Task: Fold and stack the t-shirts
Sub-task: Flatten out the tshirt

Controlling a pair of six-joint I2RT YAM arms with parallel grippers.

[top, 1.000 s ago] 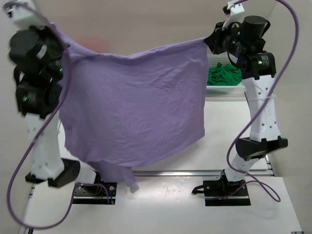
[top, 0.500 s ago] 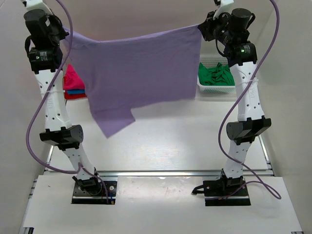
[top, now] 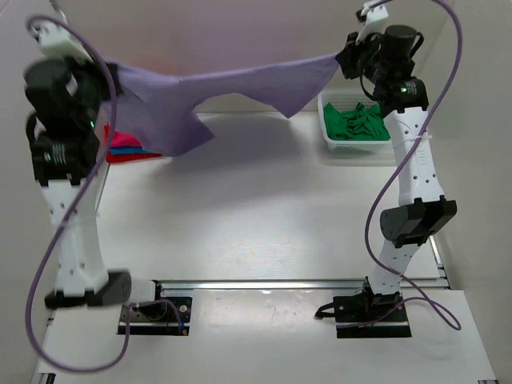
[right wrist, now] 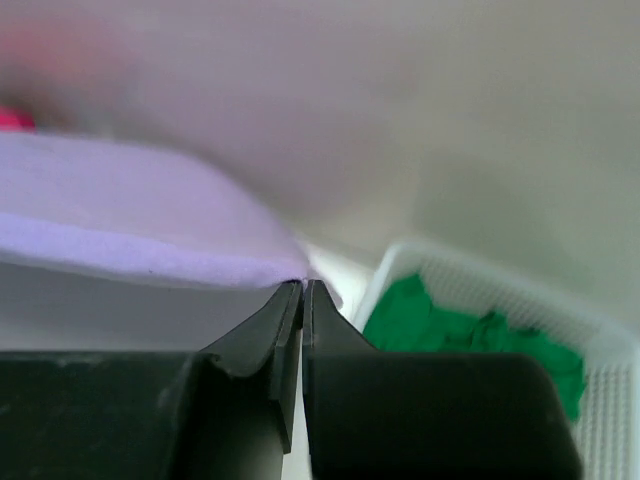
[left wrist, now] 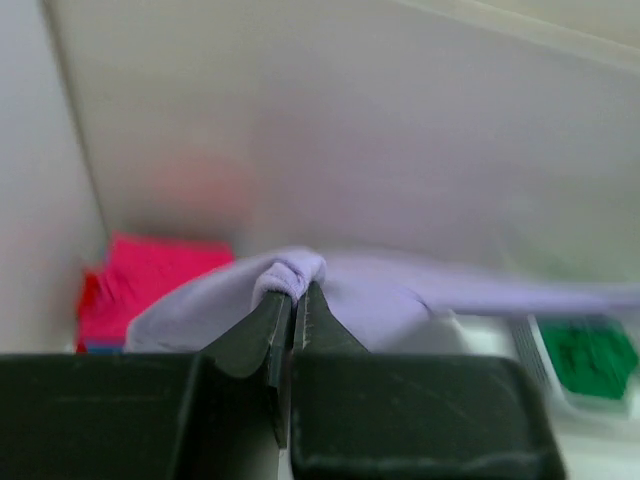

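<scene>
The lilac purple t-shirt [top: 232, 88] hangs stretched in the air between both grippers, high over the far side of the table. My left gripper [top: 108, 70] is shut on its left corner, bunched at my fingertips in the left wrist view [left wrist: 290, 275]. My right gripper [top: 342, 60] is shut on its right corner, as the right wrist view [right wrist: 200, 240] shows. A green t-shirt [top: 358, 122] lies crumpled in the white basket [top: 328, 132]. Folded magenta pink [top: 120, 142], blue and red tees sit stacked at the far left, partly hidden by the lilac cloth.
The white lattice basket stands at the far right of the white table [top: 256, 216]. The stack of folded tees shows in the left wrist view [left wrist: 140, 290]. A metal rail [top: 272, 284] runs along the near edge by the arm bases.
Both arms lowered the lilac t-shirt a little; it went from hanging flat like a curtain to stretched almost level, its lower edge flung back toward the far side.
</scene>
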